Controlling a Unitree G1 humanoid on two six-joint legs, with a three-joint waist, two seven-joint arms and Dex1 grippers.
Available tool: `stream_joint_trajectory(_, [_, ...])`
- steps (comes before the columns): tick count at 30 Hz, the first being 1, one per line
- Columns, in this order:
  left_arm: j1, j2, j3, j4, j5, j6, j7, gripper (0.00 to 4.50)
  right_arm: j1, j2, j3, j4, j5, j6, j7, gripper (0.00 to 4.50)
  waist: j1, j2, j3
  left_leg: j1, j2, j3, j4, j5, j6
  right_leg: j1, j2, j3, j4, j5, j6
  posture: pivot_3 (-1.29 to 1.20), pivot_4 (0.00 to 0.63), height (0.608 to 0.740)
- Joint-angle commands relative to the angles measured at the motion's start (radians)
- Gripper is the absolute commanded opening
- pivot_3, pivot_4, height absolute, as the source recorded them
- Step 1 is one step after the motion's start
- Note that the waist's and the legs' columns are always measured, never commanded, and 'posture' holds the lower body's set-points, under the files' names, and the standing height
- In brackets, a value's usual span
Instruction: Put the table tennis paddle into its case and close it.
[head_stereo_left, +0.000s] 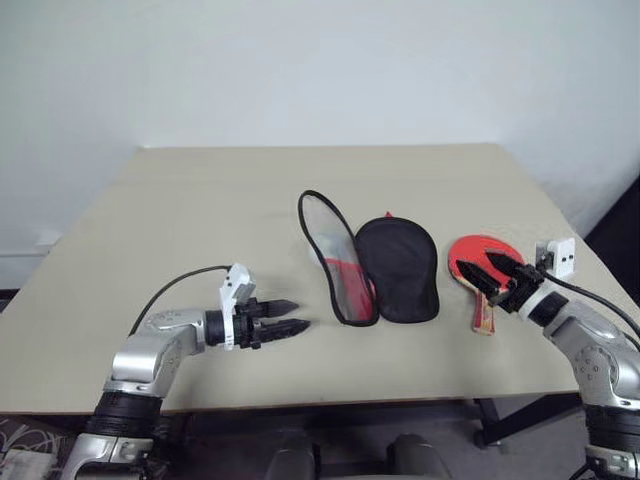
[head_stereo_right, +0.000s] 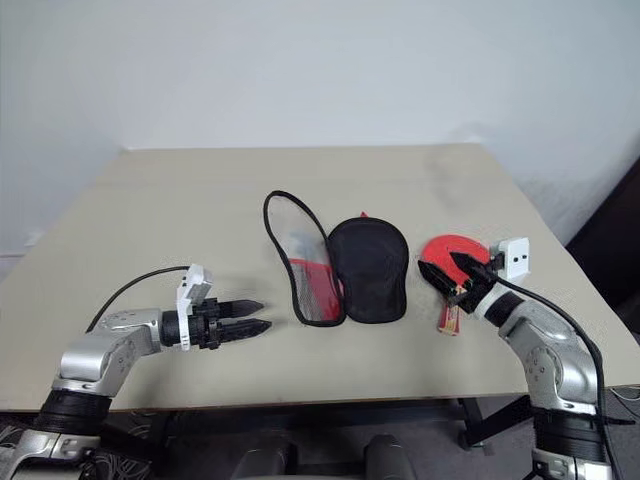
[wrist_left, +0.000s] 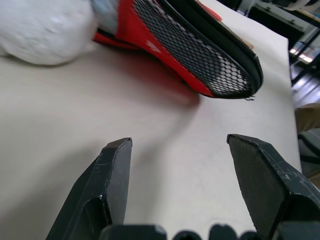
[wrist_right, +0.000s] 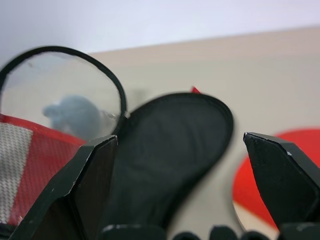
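Beige table (head_stereo_left: 200, 230) against a plain pale wall, seen from the head camera: at its centre lies the case (head_stereo_left: 397, 268), unzipped and spread, the black-lined half flat and the mesh-and-clear flap (head_stereo_left: 335, 262) propped up at its 9 o'clock side, an arrangement that leaves the pocket exposed for loading. At 3 o'clock of the case, just beside it but apart, rests the table tennis paddle (head_stereo_left: 470, 252), red face up, wooden handle pointing toward the near edge. Over the blade and handle hovers the right gripper (head_stereo_left: 495, 272), fingers spread wide and nothing between them, aimed toward 10 o'clock, plausibly lined up to take the paddle. At 9 o'clock of the case, near but clear of it, the left gripper (head_stereo_left: 283, 315) points toward 3 o'clock with fingers apart and empty, probably stationed to steady the flap. Left wrist view: the black fingers (wrist_left: 107, 185) stand apart above bare table, with the red mesh outside of the flap (wrist_left: 200, 55) ahead. Right wrist view: wide-set fingers (wrist_right: 282, 182) frame the black lining (wrist_right: 170, 150), the raised clear panel (wrist_right: 55, 90) beyond, and a red arc of paddle face (wrist_right: 250, 185). Judged from this layout, insertion has not begun.
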Motion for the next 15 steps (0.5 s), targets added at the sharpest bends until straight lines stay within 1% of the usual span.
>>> stream_joint_trajectory(1, [-0.051, -0.018, -0.037, -0.033, 0.001, 0.000, -0.007, 3.22, 0.042, -0.008, -0.065, -0.069, 0.013, -0.001, -0.043, 4.37, 0.000, 0.000, 0.000, 0.000, 0.000, 0.000, 0.000, 0.000, 0.000, 0.000, 0.000, 0.000, 0.000, 0.000, 0.000, 0.00, 0.000, 0.740])
stream_joint_trajectory(3, [-0.063, -0.031, -0.063, -0.033, 0.006, -0.002, -0.013, 3.22, 0.069, -0.005, -0.086, -0.067, -0.004, -0.050, -0.048, 4.37, -0.001, 0.000, 0.000, 0.000, 0.000, 0.000, 0.000, 0.000, 0.000, 0.000, 0.000, 0.000, 0.000, 0.000, 0.000, 0.00, 0.000, 0.740])
stream_joint_trajectory(6, [-0.082, -0.027, -0.069, -0.013, -0.004, -0.004, -0.038, 3.22, 0.113, -0.007, -0.100, -0.114, -0.014, 0.048, -0.158, 4.37, -0.001, 0.000, 0.000, 0.000, 0.000, 0.001, 0.000, 0.000, 0.000, -0.001, 0.000, 0.000, 0.000, 0.000, 0.000, 0.00, 0.000, 0.740])
stream_joint_trajectory(9, [-0.100, -0.032, -0.071, 0.012, -0.002, -0.014, -0.048, 3.22, 0.127, -0.014, -0.096, -0.132, 0.006, 0.134, -0.196, 4.37, -0.001, 0.000, 0.000, 0.000, 0.000, 0.000, 0.000, 0.000, 0.000, -0.001, 0.000, 0.000, 0.000, 0.000, 0.000, 0.00, 0.000, 0.740])
stream_joint_trajectory(11, [-0.108, -0.042, -0.079, 0.032, 0.008, -0.024, -0.045, 3.22, 0.118, -0.026, -0.082, -0.123, 0.002, 0.186, -0.211, 4.37, -0.001, 0.000, 0.000, 0.000, 0.000, 0.000, 0.000, 0.000, 0.000, -0.001, 0.000, 0.001, 0.000, 0.000, 0.000, 0.00, 0.000, 0.740])
stream_joint_trajectory(13, [-0.103, -0.044, -0.081, 0.024, 0.005, -0.025, -0.050, 3.22, 0.085, -0.030, -0.068, -0.122, 0.015, 0.285, -0.246, 4.37, -0.002, 0.000, 0.000, 0.000, 0.000, 0.001, 0.000, 0.000, 0.000, -0.001, 0.000, 0.001, 0.000, 0.000, 0.000, 0.00, 0.000, 0.740])
stream_joint_trajectory(15, [-0.101, -0.048, -0.080, 0.020, 0.004, -0.024, -0.048, 3.22, 0.050, -0.022, -0.073, -0.126, 0.036, 0.334, -0.261, 4.37, -0.001, 0.000, 0.000, 0.000, 0.000, 0.001, 0.000, 0.000, 0.000, -0.001, 0.000, 0.001, 0.000, 0.000, 0.000, 0.00, 0.000, 0.740])
